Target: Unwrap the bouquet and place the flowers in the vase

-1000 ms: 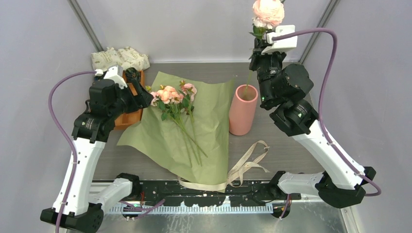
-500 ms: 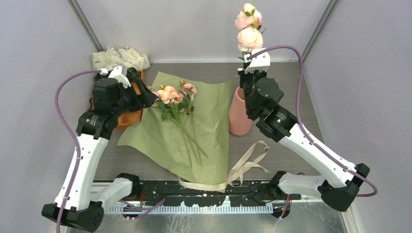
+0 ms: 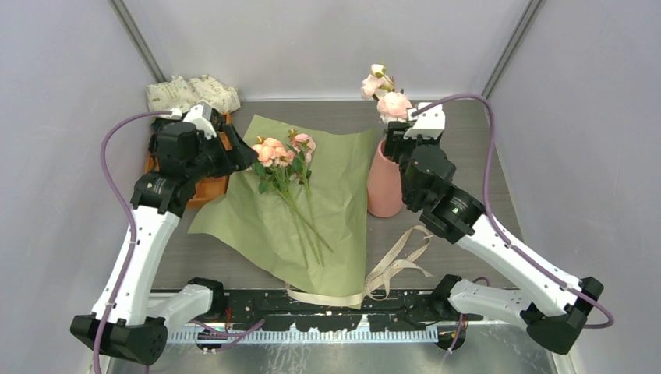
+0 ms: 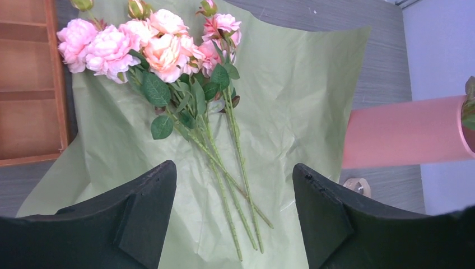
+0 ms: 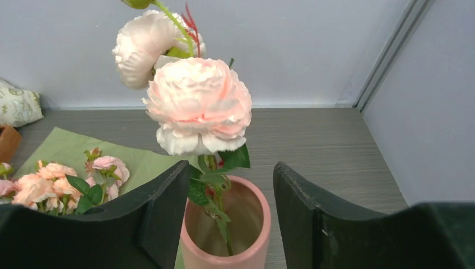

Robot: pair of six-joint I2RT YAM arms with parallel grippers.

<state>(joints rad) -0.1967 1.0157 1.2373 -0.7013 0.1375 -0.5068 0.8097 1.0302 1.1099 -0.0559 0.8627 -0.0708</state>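
Note:
The bouquet lies unwrapped: olive-green paper spread flat with several pink and peach flowers on it, stems pointing to the near edge. The beige ribbon lies loose beside it. One stem with pale pink blooms stands in the salmon-pink vase, its stem down inside the mouth. My right gripper is open just above the vase mouth, fingers either side of that stem, not touching it. My left gripper hangs open above the stems on the paper, holding nothing.
An orange compartment tray sits at the left under the left arm, also in the left wrist view. A cream printed cloth bundle lies at the back left. Grey walls close in on both sides.
My right arm came down and lowered the pale pink stem into the vase, then its fingers opened and let go. The left arm shifted slightly; its gripper stayed open.

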